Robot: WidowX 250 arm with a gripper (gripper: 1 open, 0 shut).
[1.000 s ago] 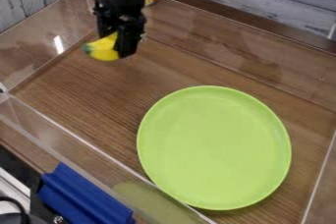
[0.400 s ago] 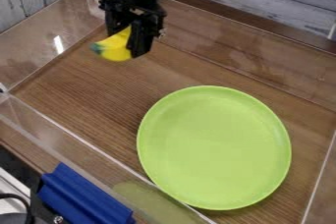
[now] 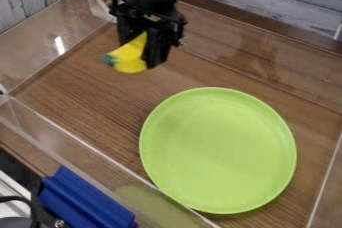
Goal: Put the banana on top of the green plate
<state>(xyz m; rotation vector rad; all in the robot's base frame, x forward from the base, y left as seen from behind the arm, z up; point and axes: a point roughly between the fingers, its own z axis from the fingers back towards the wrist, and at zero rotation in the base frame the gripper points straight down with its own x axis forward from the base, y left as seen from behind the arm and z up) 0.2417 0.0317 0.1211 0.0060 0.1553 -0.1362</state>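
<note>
Carrying small yellow toy banana (image 3: 128,56), black claw (image 3: 154,56) clamped on it.
Pickup done; large round lime-green plastic plate (image 3: 218,149) empty, placement left.

Black tool (image 3: 150,54) hangs pointing straight down over the far-left part of the wooden surface (image 3: 94,112); jaws clamped on the banana (image 3: 127,54); banana yellow with a dark greenish tip at its left end, sticking out to the left of the tool, lifted clear of the wood; green plate (image 3: 219,149) lies flat toward the near-right corner of the surface, round, shallow rim, nothing on it; banana and plate well apart, banana up-left of the plate's rim; clear wall (image 3: 34,42) along the left edge; blue object (image 3: 83,206) at the near-left corner, outside the wall; pale planks (image 3: 287,2) behind the far edge.
</note>
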